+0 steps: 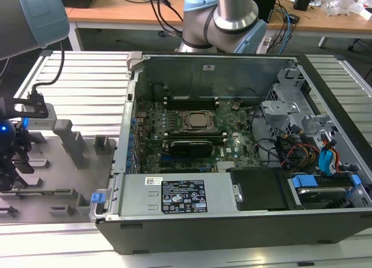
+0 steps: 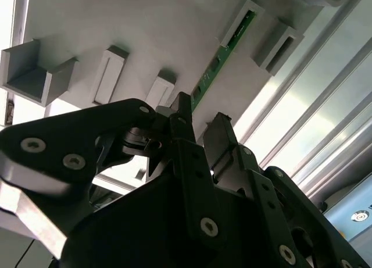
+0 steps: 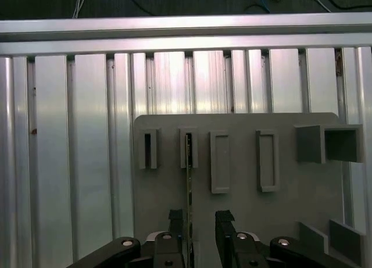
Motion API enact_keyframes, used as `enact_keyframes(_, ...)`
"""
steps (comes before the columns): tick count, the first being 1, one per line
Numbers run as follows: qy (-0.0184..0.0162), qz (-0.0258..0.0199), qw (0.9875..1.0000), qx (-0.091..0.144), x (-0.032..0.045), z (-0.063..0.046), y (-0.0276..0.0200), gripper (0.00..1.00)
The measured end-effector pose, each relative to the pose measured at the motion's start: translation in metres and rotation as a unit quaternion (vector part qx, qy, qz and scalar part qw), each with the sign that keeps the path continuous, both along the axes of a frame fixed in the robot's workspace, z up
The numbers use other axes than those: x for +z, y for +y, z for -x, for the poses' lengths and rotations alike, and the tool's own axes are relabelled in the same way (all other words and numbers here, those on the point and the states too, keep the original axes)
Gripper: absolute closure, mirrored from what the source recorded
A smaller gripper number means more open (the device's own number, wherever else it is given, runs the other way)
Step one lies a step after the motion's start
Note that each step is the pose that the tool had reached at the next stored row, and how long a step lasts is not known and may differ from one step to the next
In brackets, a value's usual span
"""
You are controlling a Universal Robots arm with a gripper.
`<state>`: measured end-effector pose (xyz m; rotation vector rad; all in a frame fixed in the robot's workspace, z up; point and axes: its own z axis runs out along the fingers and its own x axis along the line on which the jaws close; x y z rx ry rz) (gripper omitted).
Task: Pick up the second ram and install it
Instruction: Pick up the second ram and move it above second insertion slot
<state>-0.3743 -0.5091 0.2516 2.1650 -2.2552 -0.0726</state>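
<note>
Gripper (image 3: 199, 219): positioned low over the grey tray (image 3: 244, 218), which lies on the ribbed aluminium table (image 3: 70, 163). In the exterior view the tray (image 1: 64, 181) sits at that view's left, beside the open computer case (image 1: 232, 236).

Fingers: spread apart, with a clear gap between the two black fingertips (image 2: 180, 120) in both wrist views. They grip nothing.

Second ram (image 3: 189, 186): a thin green stick standing on edge on the tray. Its far end is seated in a slotted grey holder block (image 3: 188, 149). Its near end reaches into the gap between the fingertips. It lies much closer to one fingertip than to the other (contact with the nearer one cannot be confirmed). In the second wrist view the ram (image 2: 224, 53) runs as a green strip from its holder block down to the fingertips.

Other tray fittings: several more grey blocks stand in a row beside the ram's holder.

Computer case: lid off, with the green motherboard (image 1: 174, 157) and processor socket (image 1: 199, 121) exposed, well apart from the ram.
</note>
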Motion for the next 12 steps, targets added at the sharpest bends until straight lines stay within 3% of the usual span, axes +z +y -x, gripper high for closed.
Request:
enact_keyframes(10, -0.0001, -0.0001, 1.0000, 0.000, -0.0074, 0.0000, -0.0006, 0.64)
enact_keyframes(12, -0.0001, -0.0001, 1.0000, 0.000, -0.0104, -0.0001, -0.0030, 0.64)
